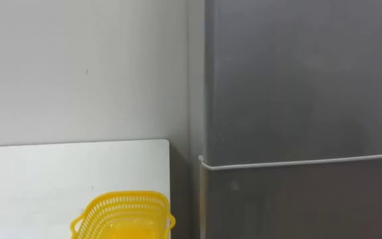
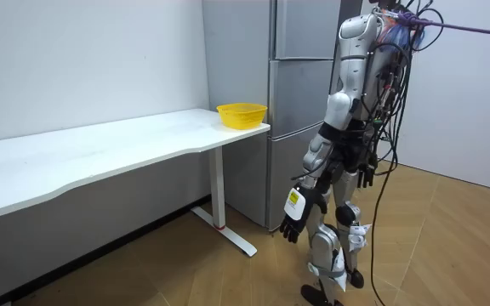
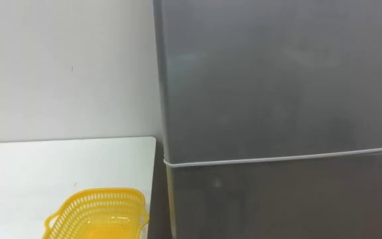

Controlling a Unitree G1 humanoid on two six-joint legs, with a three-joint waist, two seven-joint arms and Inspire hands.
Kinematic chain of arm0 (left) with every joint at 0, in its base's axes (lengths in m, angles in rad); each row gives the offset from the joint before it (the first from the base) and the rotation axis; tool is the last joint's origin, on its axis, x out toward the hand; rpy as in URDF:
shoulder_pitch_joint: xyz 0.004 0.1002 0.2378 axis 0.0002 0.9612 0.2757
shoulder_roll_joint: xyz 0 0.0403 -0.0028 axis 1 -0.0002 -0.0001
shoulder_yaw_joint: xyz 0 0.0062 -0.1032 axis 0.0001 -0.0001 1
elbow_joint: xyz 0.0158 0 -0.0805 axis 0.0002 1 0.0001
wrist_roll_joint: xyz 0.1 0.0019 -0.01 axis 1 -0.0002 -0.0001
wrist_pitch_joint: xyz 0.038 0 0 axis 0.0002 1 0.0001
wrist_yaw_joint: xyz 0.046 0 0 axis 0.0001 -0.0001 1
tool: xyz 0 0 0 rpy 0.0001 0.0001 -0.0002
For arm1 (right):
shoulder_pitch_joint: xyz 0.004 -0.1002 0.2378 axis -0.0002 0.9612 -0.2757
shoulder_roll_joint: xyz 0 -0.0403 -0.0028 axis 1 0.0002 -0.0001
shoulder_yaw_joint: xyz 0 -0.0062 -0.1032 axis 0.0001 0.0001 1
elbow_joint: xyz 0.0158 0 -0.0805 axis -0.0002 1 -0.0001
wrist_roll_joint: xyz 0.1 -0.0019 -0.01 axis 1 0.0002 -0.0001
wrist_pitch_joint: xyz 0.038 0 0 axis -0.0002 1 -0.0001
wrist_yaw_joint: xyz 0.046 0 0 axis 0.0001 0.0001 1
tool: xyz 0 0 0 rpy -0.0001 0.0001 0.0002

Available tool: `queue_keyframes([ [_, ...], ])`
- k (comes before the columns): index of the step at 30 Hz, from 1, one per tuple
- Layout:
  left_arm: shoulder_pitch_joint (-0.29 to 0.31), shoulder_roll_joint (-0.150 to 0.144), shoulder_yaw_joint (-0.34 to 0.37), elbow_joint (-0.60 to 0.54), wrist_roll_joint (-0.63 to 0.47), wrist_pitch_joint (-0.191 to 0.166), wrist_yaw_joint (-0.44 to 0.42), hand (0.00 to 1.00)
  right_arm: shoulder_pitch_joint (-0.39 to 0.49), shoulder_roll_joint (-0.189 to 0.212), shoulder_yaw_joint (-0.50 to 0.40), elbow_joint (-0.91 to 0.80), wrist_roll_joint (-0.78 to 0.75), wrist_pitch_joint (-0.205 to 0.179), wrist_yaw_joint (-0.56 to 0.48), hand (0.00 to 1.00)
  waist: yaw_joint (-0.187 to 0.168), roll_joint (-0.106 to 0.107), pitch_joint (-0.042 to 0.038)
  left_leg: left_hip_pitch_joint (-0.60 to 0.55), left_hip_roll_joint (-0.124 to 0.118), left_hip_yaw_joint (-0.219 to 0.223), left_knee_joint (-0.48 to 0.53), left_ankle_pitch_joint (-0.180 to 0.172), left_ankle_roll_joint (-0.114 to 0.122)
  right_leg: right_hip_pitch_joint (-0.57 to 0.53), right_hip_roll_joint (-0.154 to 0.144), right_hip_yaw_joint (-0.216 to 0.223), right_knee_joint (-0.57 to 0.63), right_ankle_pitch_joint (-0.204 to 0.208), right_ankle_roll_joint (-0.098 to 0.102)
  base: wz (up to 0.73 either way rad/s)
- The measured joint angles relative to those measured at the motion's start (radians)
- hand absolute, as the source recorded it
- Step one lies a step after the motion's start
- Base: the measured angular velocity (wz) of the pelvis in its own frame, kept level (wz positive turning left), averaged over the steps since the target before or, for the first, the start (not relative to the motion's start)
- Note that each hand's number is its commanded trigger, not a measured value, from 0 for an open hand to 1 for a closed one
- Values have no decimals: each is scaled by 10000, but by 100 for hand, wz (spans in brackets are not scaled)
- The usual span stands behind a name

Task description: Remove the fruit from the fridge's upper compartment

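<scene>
From the head we looked close and level at the fridge, both eye views sharing its door seam, the desk's right corner and the basket. Our room camera stood well off, facing the desk, the fridge and the robot's side.

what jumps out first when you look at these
The tall grey fridge dominates, all three doors shut, with the robot standing right before it. Next is the bright yellow basket at the end of the white table nearest the fridge.
</scene>
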Motion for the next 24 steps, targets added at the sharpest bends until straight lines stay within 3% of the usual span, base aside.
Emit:
queue_keyframes([
  [15, -31, -3, 184, -13, -149, 254, -26, 0, -108, -5, 13, 21, 1, 392, 121, 0, 6, -43, -16, 0, 9, -10, 74, 0, 0, 9, -1, 6, 27, 2, -10, 0],
  [24, 52, -28, 427, 138, -2341, 249, 90, 0, -105, 46, 18, 848, 473, 493, 309, 0, 8, -74, -25, 11, -6, -137, 102, 0, 0, 198, -11, -224, -159, 18, -4, 6],
])
